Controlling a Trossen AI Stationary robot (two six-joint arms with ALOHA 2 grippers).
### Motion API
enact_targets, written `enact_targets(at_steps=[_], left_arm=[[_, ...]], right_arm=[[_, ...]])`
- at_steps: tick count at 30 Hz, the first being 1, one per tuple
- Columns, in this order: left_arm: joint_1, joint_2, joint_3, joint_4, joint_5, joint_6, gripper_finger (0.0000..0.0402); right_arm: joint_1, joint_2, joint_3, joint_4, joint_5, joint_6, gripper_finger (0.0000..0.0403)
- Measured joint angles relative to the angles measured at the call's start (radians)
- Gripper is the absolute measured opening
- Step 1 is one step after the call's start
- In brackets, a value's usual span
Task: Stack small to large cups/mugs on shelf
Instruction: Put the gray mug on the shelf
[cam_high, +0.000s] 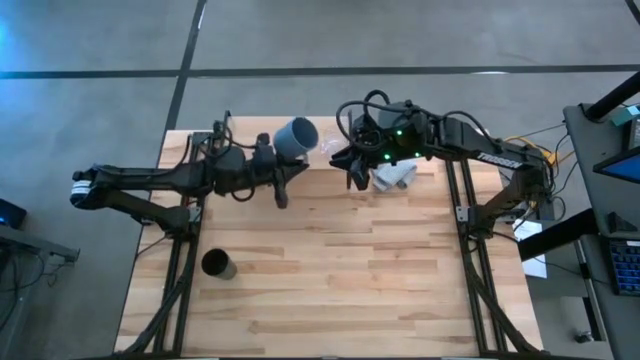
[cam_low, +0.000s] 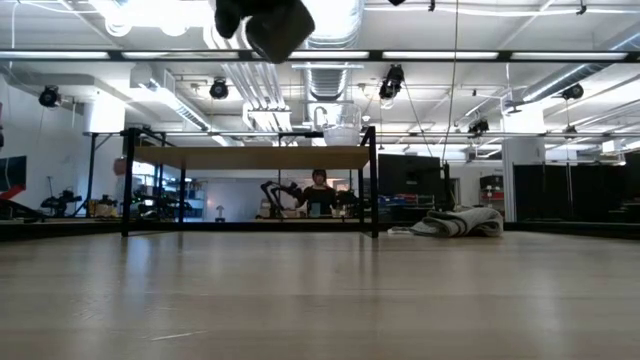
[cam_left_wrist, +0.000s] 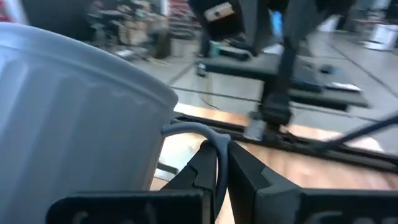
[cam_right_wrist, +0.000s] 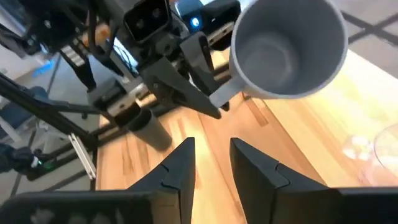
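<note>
Starting at your left, the black cup (cam_high: 218, 264) stands alone near the worktop (cam_high: 330, 280) edge. Your left gripper (cam_left_wrist: 222, 163) has its 2 fingers pinching the handle of the grey-blue mug (cam_high: 296, 138), held tilted in the air over the far edge. Right of it, the right gripper (cam_right_wrist: 211, 163) hovers with fingers spread, just beside the cloth (cam_high: 393, 176). The glass cup (cam_low: 341, 130) sits on the shelf (cam_low: 250, 157).
</note>
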Motion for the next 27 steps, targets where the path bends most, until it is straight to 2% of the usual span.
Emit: enact_targets(at_steps=[3, 7, 15, 17, 21, 27], left_arm=[[0.054, -0.005, -0.018, 0.002, 0.158, -0.023, 0.0001], [0.152, -0.019, -0.050, 0.112, 0.441, -0.124, 0.0001], [0.338, -0.023, -0.055, 0.131, 0.808, -0.162, 0.0001], [0.384, -0.022, -0.057, 0.129, 0.858, -0.183, 0.0001], [0.462, -0.021, -0.094, 0.155, 0.867, -0.193, 0.0001], [0.556, -0.021, -0.243, 0.392, 0.922, -0.325, 0.0001]], right_arm=[[0.006, 0.002, 0.000, -0.046, 0.000, 0.000, 0.0094], [0.014, 0.002, 0.000, -0.129, 0.000, 0.000, 0.0087], [0.036, 0.002, 0.000, -0.193, 0.000, 0.000, 0.0070], [0.042, 0.002, 0.000, -0.193, 0.000, 0.000, 0.0068], [0.047, 0.002, 0.000, -0.194, 0.000, 0.000, 0.0070], [0.052, 0.002, 0.000, -0.194, 0.000, 0.000, 0.0075]])
